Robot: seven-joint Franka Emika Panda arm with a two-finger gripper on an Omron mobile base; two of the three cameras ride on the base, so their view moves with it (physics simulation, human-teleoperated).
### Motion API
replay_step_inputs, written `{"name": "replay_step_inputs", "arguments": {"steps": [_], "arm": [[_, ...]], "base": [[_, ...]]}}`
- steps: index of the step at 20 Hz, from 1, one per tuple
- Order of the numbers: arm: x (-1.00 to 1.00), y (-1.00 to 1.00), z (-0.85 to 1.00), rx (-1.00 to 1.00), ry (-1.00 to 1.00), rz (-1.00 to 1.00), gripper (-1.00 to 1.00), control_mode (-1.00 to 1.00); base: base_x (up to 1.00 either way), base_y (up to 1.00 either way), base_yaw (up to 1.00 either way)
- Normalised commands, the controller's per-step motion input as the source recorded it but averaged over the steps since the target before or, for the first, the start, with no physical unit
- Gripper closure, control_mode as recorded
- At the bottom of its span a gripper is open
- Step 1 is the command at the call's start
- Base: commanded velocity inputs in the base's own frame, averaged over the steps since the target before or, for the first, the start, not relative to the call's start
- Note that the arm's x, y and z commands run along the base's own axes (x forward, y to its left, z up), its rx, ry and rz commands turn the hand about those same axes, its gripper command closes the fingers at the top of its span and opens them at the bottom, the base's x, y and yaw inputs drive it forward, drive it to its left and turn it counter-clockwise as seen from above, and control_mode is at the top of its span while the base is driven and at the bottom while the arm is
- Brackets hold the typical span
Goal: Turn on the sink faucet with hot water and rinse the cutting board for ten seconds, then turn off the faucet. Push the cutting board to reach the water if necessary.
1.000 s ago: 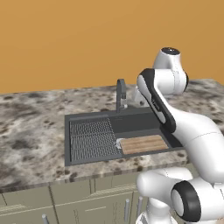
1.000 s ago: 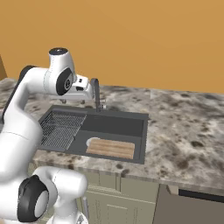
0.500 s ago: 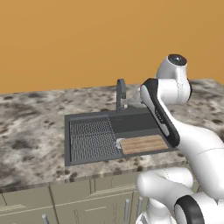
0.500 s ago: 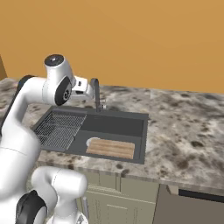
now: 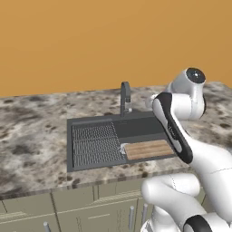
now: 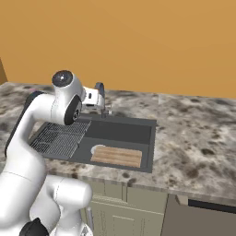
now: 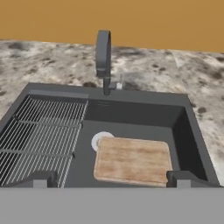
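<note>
The dark grey sink has a ribbed drainboard on its left and a deep basin on its right. A light-brown wooden cutting board lies flat on the basin floor, next to the round drain. The arched faucet stands behind the basin with its small lever at its base. No water runs from it. My gripper hovers open above the sink's near side, its fingertips wide apart and holding nothing. From the right base view, the gripper is close to the faucet, above the cutting board.
Mottled stone counter surrounds the sink on all sides, with an orange wall behind. From the left base view, my white arm crosses over the right end of the basin. Cabinet fronts run below the counter edge.
The arm's upper joints have swung back and lower, away from the wall. The sink, faucet and cutting board stay where they were.
</note>
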Motion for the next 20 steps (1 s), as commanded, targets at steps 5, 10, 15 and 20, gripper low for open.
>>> {"name": "replay_step_inputs", "arguments": {"steps": [5, 10, 15, 20], "arm": [[0.13, -0.3, -0.03, 0.04, 0.0, 0.05, -1.0, -1.0], [0.14, -0.28, -0.02, 0.04, -0.04, 0.08, -1.0, -1.0], [0.08, -0.17, -0.08, 0.03, -0.06, 0.09, -1.0, -1.0], [0.11, -0.07, -0.13, 0.01, -0.05, 0.09, -1.0, -1.0]], "base": [[0.0, 0.0, 0.0], [0.0, 0.0, 0.0], [0.0, 0.0, 0.0], [0.0, 0.0, 0.0]]}}
